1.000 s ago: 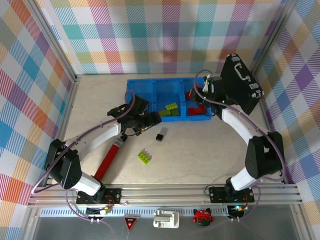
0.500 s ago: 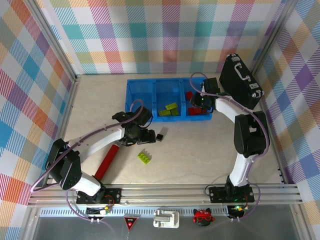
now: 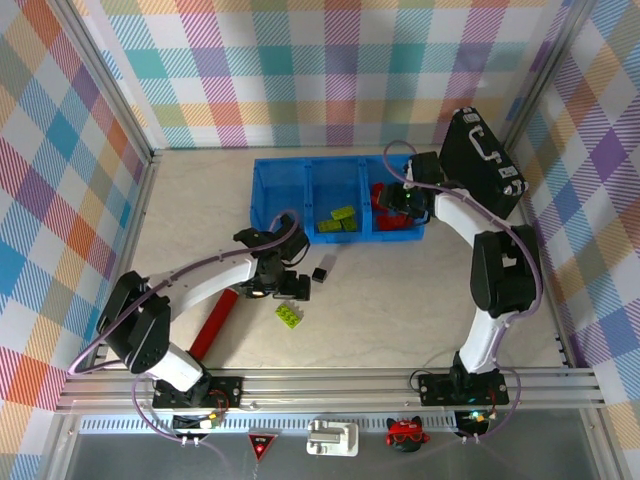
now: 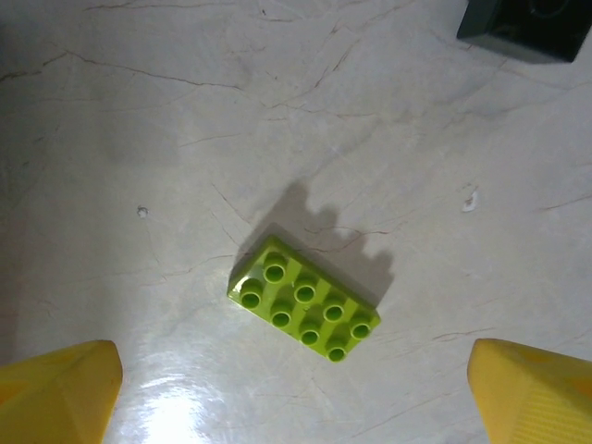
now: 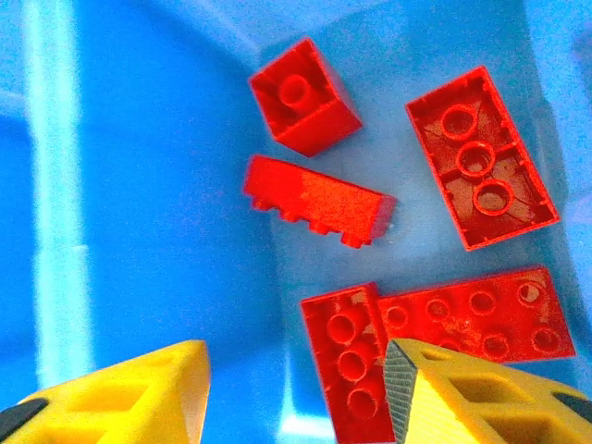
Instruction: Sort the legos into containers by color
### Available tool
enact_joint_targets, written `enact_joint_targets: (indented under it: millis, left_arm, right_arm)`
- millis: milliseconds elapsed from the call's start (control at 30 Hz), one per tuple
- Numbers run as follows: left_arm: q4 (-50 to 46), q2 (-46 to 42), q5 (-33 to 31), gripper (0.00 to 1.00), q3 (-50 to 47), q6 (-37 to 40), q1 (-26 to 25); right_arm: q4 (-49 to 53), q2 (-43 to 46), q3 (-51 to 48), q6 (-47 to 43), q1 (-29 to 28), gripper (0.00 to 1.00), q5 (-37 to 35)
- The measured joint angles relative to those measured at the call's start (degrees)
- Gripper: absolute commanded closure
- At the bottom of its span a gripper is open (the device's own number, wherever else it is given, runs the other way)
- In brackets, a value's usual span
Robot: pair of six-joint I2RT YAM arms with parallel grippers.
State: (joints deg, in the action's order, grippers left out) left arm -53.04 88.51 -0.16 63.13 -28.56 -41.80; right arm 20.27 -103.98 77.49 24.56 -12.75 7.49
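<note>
Sorting is partly done: the blue bins (image 3: 280, 200) at the back of the worktop (image 3: 400, 300) already hold stock. The right bin has the red bricks (image 5: 481, 171), five by the right wrist view, some studs up, some on a side or upside down. The middle bin has a few green bricks (image 3: 340, 219). Two pieces are left on the worktop in front of the bins: a loose green brick (image 4: 303, 310) and a black brick (image 3: 321, 273) just beyond it, near but apart. I see no black piece in any bin, so my read is roughly two picks to go, green to the middle bin and black probably to the left one. The left gripper (image 4: 296, 393) hangs right above the loose green brick with jaws wide and nothing held; the brick sits between the two yellow tips and a bit ahead of them, touching neither. The right gripper (image 5: 296, 398) is over the right bin, jaws apart and holding nothing. The loose green brick is a two-by-four lying flat, studs up. In the left wrist view its long axis runs diagonally from upper left to lower right, so it sits skew to the closing line of the jaws. A wrist turn looks needed to close across its short sides. Only a corner of the black brick shows at the top right of that view, so I can't tell its axis.
</note>
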Motion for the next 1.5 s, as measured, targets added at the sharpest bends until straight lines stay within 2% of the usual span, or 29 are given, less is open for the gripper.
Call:
enact_joint_targets:
  millis: [233, 500, 867, 1100, 1500]
  left_arm:
    - [0.22, 6.12, -0.15, 0.04, 0.02, 7.34, -0.13]
    - [1.68, 10.25, 4.28, 0.05, 0.76, 15.13, -0.13]
    - [1.97, 13.55, 5.68, 0.05, 2.71, 24.94, -0.13]
    - [1.99, 13.55, 7.26, 0.05, 2.69, 27.10, -0.13]
    - [2.10, 13.38, 9.33, 0.08, -0.04, 26.12, -0.15]
  right_arm:
    - [1.38, 9.25, -0.07, 0.02, 0.00, 0.44, 0.74]
    - [3.78, 17.35, -1.79, 0.02, 0.00, 0.42, 0.70]
    - [7.43, 22.51, -4.61, -0.07, 0.00, 0.40, -0.61]
    - [8.13, 23.34, -5.75, -0.22, 0.00, 0.40, -1.05]
    - [8.20, 23.89, -6.25, -0.22, 0.00, 0.39, -1.44]
